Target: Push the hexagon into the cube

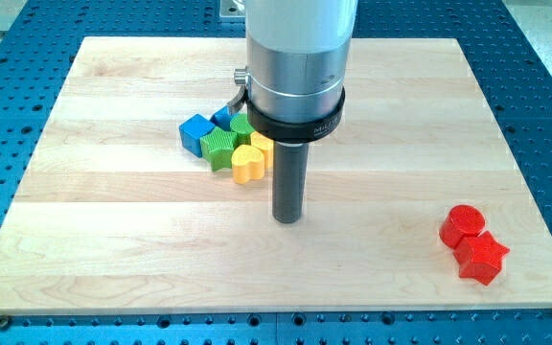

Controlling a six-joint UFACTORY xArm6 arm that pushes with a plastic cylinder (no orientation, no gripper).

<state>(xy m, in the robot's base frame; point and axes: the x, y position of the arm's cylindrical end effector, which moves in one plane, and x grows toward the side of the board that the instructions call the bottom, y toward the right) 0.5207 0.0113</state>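
A: Stock on the wooden board (113,268), nearest first, all placed from my tip (287,219)?

B: Red star block (481,257) — well off to the view's right of my tip and lowest in view. Red cylinder (462,223) touches it, just above and left of it.

A: My tip itself?

B: Dark rod's lower end, resting on bare wood. No jaws to report; it is a plain rod.

A: Cluster?

B: Up and to the view's left of my tip. Yellow heart block (248,164) is closest, near but apart. Green ridged block (220,147), a star, touches the heart's left. Blue cube (196,132) sits farther left, against the green one.

A: Farther back?

B: Second green block (242,126), another yellow block (262,143) and a second blue block (223,116) — partly hidden by the arm housing (300,57), shapes unclear.
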